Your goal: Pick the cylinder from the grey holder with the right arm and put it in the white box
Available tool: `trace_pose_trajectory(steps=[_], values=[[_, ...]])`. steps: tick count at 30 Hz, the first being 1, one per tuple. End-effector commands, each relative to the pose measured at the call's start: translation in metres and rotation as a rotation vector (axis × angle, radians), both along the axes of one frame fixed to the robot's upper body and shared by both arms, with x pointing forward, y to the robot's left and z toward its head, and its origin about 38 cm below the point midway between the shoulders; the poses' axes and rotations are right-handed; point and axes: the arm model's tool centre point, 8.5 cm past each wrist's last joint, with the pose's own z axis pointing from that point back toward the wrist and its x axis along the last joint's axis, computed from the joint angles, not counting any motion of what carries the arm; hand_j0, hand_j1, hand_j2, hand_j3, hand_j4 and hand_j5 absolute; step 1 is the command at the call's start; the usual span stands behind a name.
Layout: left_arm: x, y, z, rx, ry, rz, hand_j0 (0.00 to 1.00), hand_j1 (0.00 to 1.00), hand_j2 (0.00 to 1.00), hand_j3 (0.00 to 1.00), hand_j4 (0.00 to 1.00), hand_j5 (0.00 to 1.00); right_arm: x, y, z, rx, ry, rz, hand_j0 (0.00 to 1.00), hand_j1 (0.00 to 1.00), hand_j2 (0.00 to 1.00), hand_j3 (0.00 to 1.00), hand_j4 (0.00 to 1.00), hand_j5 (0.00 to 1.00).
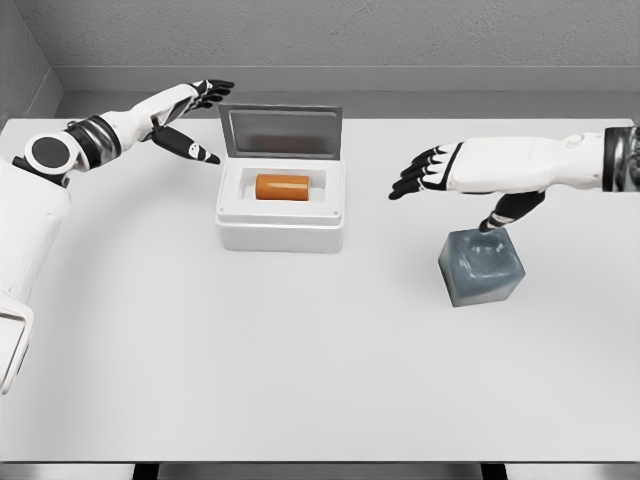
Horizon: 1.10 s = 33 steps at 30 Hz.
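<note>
cylinder lying in white box, lid up. right hand fingers spread above grey holder. left hand spread beside box.

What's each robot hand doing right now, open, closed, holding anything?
Left robot hand: open, holding nothing, beside the white box.
Right robot hand: open, holding nothing, above the grey holder.

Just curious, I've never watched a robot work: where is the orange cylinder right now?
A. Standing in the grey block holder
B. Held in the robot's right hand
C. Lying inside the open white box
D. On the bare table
C: the orange cylinder lies on its side inside the open white box.
</note>
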Motion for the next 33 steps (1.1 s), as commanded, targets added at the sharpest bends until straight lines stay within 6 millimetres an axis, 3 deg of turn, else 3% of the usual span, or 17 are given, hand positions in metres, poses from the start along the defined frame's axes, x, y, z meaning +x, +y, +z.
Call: trace_pose_trajectory(steps=[1, 3, 7, 15, 22, 29, 33], values=[[0.000, 0.001, 0.002, -0.004, -0.003, 0.001, 1.00, 1.00, 1.00, 1.00, 1.00, 1.00, 0.000, 0.001, 0.001, 0.007, 0.003, -0.001, 1.00, 1.00, 1.00, 1.00, 1.00, 1.00], [0.000, 0.003, 0.015, 0.006, -0.045, -0.013, 1.00, 1.00, 1.00, 1.00, 1.00, 1.00, 0.000, 0.000, 0.001, 0.006, 0.003, -0.002, 1.00, 1.00, 1.00, 1.00, 1.00, 1.00], [-0.005, 0.009, 0.015, 0.002, -0.054, -0.021, 1.00, 1.00, 1.00, 1.00, 1.00, 1.00, 0.000, 0.000, 0.000, 0.004, 0.006, -0.003, 1.00, 1.00, 1.00, 1.00, 1.00, 1.00], [-0.008, 0.002, 0.020, 0.010, -0.057, -0.060, 1.00, 1.00, 1.00, 1.00, 1.00, 1.00, -0.001, 0.001, -0.004, 0.003, 0.015, 0.001, 1.00, 1.00, 1.00, 1.00, 1.00, 1.00], [-0.010, 0.001, 0.012, 0.015, -0.041, -0.061, 1.00, 1.00, 1.00, 1.00, 1.00, 1.00, -0.002, 0.000, -0.008, 0.000, 0.027, -0.001, 1.00, 1.00, 1.00, 1.00, 1.00, 1.00], [-0.017, 0.012, 0.014, 0.026, -0.052, -0.068, 1.00, 1.00, 1.00, 1.00, 1.00, 1.00, -0.002, 0.001, -0.010, -0.003, 0.030, 0.000, 1.00, 1.00, 1.00, 1.00, 1.00, 1.00], [-0.025, 0.012, 0.025, 0.011, -0.067, -0.120, 1.00, 1.00, 1.00, 1.00, 1.00, 1.00, -0.002, -0.001, -0.009, -0.005, 0.028, -0.002, 1.00, 1.00, 1.00, 1.00, 1.00, 1.00]])
